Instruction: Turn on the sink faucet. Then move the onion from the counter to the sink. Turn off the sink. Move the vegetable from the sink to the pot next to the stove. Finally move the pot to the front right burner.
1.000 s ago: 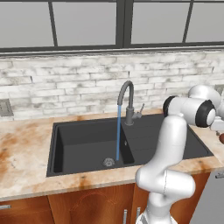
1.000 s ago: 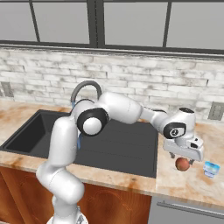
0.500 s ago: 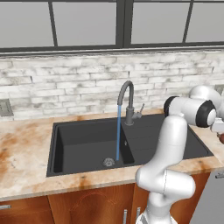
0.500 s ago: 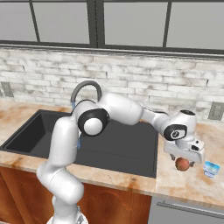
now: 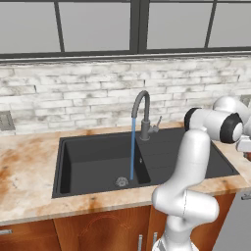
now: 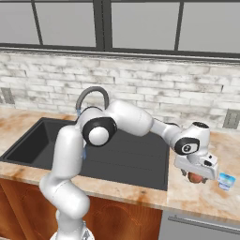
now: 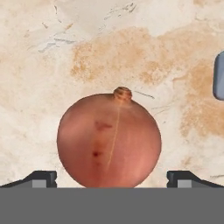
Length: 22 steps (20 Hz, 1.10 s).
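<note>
so the sink faucet (image 5: 142, 113) is running, there's a thin blue stream of water (image 5: 132, 147) dropping straight from the spout into the black sink (image 5: 88, 157), landing right by the round metal drain (image 5: 121, 182). the little side lever sticks out to the right of the tap.

the arm is stretched way over to the right, past the sink's edge, with the gripper (image 6: 197, 172) pointing down over the tabletop (image 6: 206, 197). in the right base view you can see the onion (image 6: 195, 177) sitting on the stone directly under the hand, just right of the sink rim. it's a reddish-orange ball and the hand is basically on top of it, though i can't tell from that angle if anything touches.

the hand view clears it up a bit: the onion (image 7: 109, 140) sits dead centre between the two dark fingertips (image 7: 41, 178), little stem nub pointing up in the frame, and there's bare tabletop (image 7: 52, 65) showing on both sides between the onion and each tip. so the jaws are spread wide, straddling the onion without pinching it. it's resting on the beige marbled stone with the rusty blotches.

there's also a small pale blue thing (image 6: 226, 181) on the tabletop just to the right of the onion, and its edge pokes into the right side of the hand view too. can't make out what it is.
</note>
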{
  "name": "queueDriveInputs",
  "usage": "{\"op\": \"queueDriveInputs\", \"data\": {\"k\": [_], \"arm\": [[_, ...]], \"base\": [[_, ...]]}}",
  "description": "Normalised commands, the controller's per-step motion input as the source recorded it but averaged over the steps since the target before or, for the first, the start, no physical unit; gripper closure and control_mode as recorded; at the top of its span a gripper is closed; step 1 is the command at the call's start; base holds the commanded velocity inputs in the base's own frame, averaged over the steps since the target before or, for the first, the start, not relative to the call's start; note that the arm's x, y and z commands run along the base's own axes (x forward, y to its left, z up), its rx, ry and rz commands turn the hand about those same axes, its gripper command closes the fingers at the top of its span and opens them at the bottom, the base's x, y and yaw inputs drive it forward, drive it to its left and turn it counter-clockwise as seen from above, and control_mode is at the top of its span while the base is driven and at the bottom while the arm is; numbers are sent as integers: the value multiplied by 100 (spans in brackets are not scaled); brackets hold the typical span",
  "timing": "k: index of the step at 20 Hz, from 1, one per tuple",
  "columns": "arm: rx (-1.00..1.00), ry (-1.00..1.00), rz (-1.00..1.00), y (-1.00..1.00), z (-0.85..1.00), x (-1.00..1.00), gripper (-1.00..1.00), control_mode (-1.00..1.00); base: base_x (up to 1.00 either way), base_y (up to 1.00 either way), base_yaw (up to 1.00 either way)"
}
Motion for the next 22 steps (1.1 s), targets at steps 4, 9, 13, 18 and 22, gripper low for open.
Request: {"op": "queueDriveInputs", "data": {"k": [4,9,13,18,22], "arm": [[0,-4,5,0,-2,6,-100,-100],[0,-5,6,-2,-1,2,-100,-100],[0,-4,4,-1,-9,0,-100,-100],[0,-4,5,-3,-14,4,-100,-100],[0,-2,6,0,-6,17,-100,-100]], "base": [[0,0,0],[0,0,0],[0,0,0],[0,0,0],[0,0,0]]}}
